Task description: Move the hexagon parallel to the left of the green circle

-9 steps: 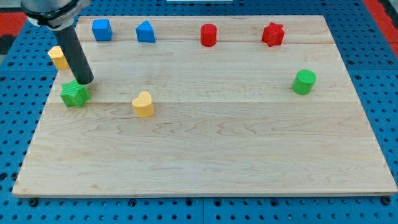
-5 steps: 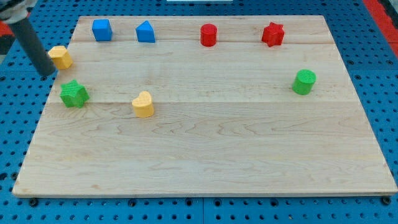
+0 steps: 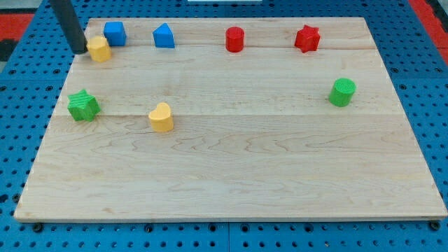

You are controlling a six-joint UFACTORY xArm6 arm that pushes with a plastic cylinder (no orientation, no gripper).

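My tip (image 3: 78,50) touched the yellow hexagon (image 3: 99,49) from the view's left; no fingers existed to grip; pushed on, it risked jamming against the blue cube (image 3: 114,33), far from the green circle (image 3: 342,92).

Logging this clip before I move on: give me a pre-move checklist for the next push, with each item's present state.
1. My tip beside the yellow hexagon: ok, at its left side as the view shows it; actual contact cannot tell.
2. Hexagon on the board: ok, near the view's top-left corner.
3. Blue cube clear of the hexagon: not ok, it sits just up and right, very close.
4. Green circle in place as reference: ok, far to the view's right.
5. Path towards the circle's row: ok, yellow heart and green star sit lower left.
6. Hexagon level with the circle: not ok, it is higher.
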